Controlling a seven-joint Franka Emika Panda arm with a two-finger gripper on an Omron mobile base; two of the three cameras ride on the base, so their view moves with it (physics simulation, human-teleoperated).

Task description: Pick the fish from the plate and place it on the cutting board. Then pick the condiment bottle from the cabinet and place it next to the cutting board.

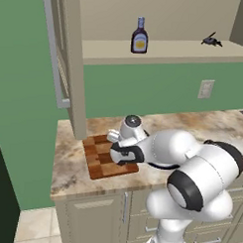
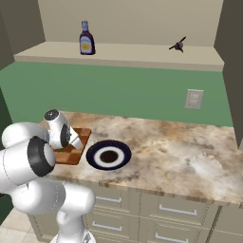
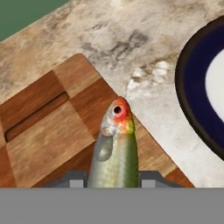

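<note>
Gripper: the gripper [image 3: 113, 183] is hanging low over the cutting board; its jaws are clamping the fish from both sides, with the two dark tips showing at either flank of the body in the hand view.

Fish: the fish [image 3: 114, 151] is being held lengthwise along the gripper's line of sight, its red-orange head pointing away from the hand and out over the board's edge on the plate's side; I judge this hold is keeping the slender body from slipping while it is being carried.

Cutting board: the cutting board [image 1: 100, 160] is lying flat on the surface [image 2: 180, 152], near the surface's left end, below the cabinet's open door; the arm is covering much of it in both base views.

Plate: the plate [image 2: 108, 155] is sitting just beside the board, with nothing showing on it; its dark rim is edging into the hand view.

Step in hand: the fish is looking ready to be set down; whether it is touching the wood I cannot tell.

Condiment bottle: the condiment bottle [image 1: 140, 36] is standing upright on the shelf of the cabinet [image 1: 76, 62], well apart from the small dark spiky object [image 1: 212, 41] at the shelf's other end; it is waiting there for the second half of the job.
</note>
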